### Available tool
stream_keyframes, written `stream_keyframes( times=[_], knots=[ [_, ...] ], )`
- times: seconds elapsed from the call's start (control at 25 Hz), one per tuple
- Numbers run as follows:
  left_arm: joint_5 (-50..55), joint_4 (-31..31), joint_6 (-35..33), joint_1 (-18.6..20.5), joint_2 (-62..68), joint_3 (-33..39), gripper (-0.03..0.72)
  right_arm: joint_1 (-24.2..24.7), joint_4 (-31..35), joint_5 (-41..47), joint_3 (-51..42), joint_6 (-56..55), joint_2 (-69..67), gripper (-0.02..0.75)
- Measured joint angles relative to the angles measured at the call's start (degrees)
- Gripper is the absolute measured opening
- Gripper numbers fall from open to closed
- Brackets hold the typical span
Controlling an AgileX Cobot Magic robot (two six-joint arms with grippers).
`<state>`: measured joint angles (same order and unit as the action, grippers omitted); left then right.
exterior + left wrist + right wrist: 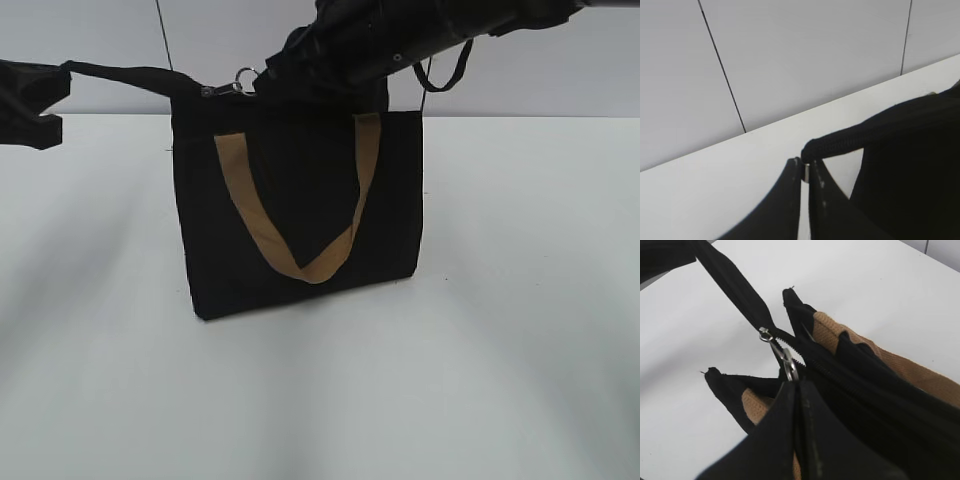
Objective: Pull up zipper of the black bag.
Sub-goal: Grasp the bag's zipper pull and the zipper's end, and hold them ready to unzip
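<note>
**Two grippers hold the black bag at its top**

From the front camera, the black bag [300, 215] stands up on the white table [320, 400], near the middle. A tan strap [300, 200] hangs down its front in a loop. The left gripper [45, 100] is at the far left edge, up off the table. A thin black band [130, 75] runs tight from it to the bag's top left corner. The right arm [420, 35] comes in from the top right and ends over the bag's top edge. A small silver ring [245, 78] shines there, beside the arm's tip.

From the left wrist camera, the left gripper [805, 170] has its two fingers pressed together on the end of the black band [850, 140]. The bag [910, 175] fills the right side.

From the right wrist camera, the right gripper [796, 390] has its fingers pressed together, pinching the silver pull [787, 362] of the zipper [785, 340]. The zipper sits at the top of the bag [880, 405], between its two corners. The black band [735, 285] runs up to the top left from that spot. Tan strap [840, 337] shows on both sides of the bag.
</note>
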<state>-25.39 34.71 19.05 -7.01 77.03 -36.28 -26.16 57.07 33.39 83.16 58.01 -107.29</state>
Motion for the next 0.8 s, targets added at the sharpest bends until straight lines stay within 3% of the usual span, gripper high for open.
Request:
stream_keyframes(
  times=[0.8],
  knots=[
    [7.41,-1.26,0.00,0.22,-3.19,0.00,0.000,1.59,-2.98,-3.35,0.00,0.00,-0.34,-0.015]
  ],
)
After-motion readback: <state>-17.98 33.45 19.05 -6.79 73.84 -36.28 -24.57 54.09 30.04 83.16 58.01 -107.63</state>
